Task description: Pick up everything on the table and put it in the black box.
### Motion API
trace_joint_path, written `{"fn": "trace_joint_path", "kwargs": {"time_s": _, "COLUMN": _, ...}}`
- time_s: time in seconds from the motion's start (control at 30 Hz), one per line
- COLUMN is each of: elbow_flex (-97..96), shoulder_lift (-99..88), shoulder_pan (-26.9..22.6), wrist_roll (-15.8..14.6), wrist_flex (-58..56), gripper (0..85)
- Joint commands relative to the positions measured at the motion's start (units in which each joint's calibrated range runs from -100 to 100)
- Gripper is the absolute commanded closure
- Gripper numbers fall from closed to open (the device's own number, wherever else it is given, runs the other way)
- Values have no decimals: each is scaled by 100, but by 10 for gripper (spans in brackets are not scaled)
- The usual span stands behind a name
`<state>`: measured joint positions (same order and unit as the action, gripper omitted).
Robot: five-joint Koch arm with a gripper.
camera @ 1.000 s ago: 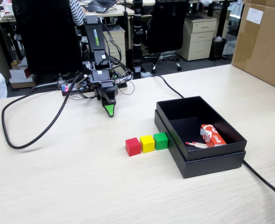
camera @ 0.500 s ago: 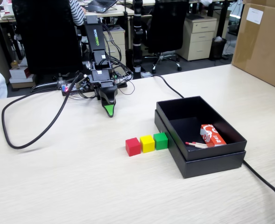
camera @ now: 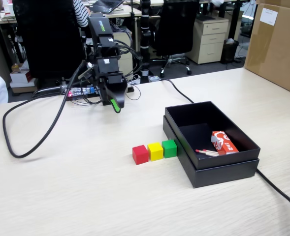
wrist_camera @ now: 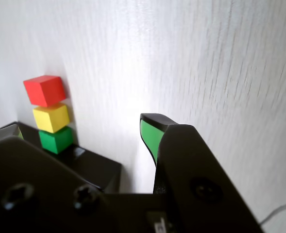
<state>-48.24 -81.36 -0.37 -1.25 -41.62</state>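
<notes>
**Colleague:** What's in the black box at the moment?

**Me:** From my fixed view, an orange-red printed matchbox leans in its right-hand part, and a few thin matchsticks lie on the floor just left of that matchbox. None of the cubes is inside. The box sits nested in its black lid on the table.

**Colleague:** So where are the cubes?

**Me:** In a row on the table just outside the box's left wall. The green cube is nearest the box, touching it or very nearly so. The yellow cube is against the green one's far side, and the red cube is at the end furthest from the box. My wrist view shows the same three in a line, red, yellow, green, with the box corner beside the green one.

**Colleague:** And the gripper?

**Me:** The gripper hangs above the table, well apart from the box, up and left of it, carrying nothing. I see both green-faced tips in my wrist view, so I can tell that the jaws stand wide apart. A big brown carton stands beyond the box, to its upper right.
</notes>
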Motion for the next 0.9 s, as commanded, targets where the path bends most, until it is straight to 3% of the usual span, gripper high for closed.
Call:
{"fn": "trace_joint_path", "kwargs": {"time_s": 0.0, "elbow_flex": 1415, "shoulder_lift": 844, "shoulder_pan": -112, "wrist_roll": -225, "wrist_flex": -983, "gripper": 375}}
{"fn": "trace_joint_path", "kwargs": {"time_s": 0.17, "elbow_flex": 3346, "shoulder_lift": 2347, "shoulder_pan": -357, "wrist_roll": -488, "wrist_flex": -1881, "gripper": 375}}
{"fn": "trace_joint_path", "kwargs": {"time_s": 0.57, "elbow_flex": 6692, "shoulder_lift": 6248, "shoulder_pan": -689, "wrist_roll": -879, "wrist_flex": -2339, "gripper": 378}}
{"fn": "trace_joint_path", "kwargs": {"time_s": 0.87, "elbow_flex": 8034, "shoulder_lift": 8038, "shoulder_pan": -816, "wrist_roll": -977, "wrist_flex": -2659, "gripper": 376}}
